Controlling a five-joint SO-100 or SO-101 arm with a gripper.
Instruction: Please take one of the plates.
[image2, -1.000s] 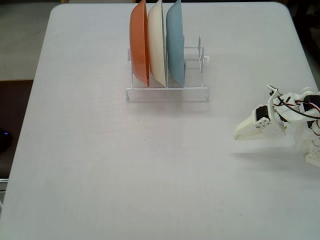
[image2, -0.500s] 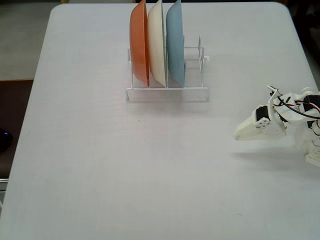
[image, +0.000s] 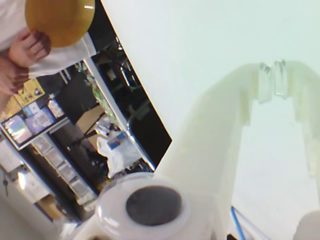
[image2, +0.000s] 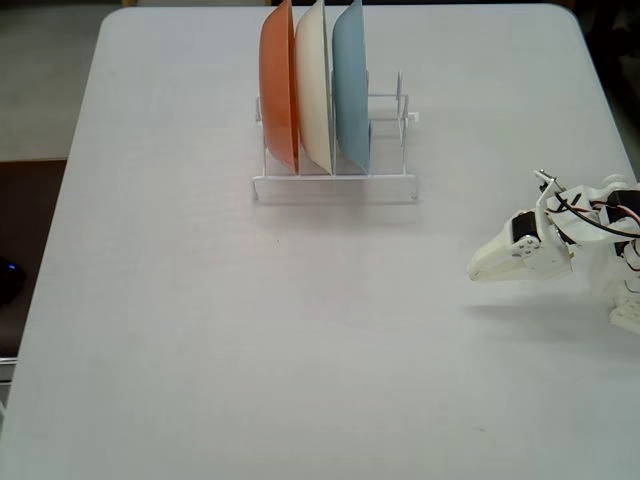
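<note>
The white two-finger gripper (image2: 478, 268) sits low over the right edge of the pale grey table (image2: 180, 330) in the fixed view, and in the wrist view its fingertips (image: 265, 75) are pressed together and hold nothing. Well apart from it, the white wire dish rack (image2: 335, 185) holds three round glossy plates on edge: orange plate (image2: 279, 90), pale yellow plate (image2: 313, 90) in the middle slot, and light blue plate (image2: 351, 90). Spread the jaws before reaching the rack, approach from above, and straddle only the yellow rim without nudging either neighbour.
</note>
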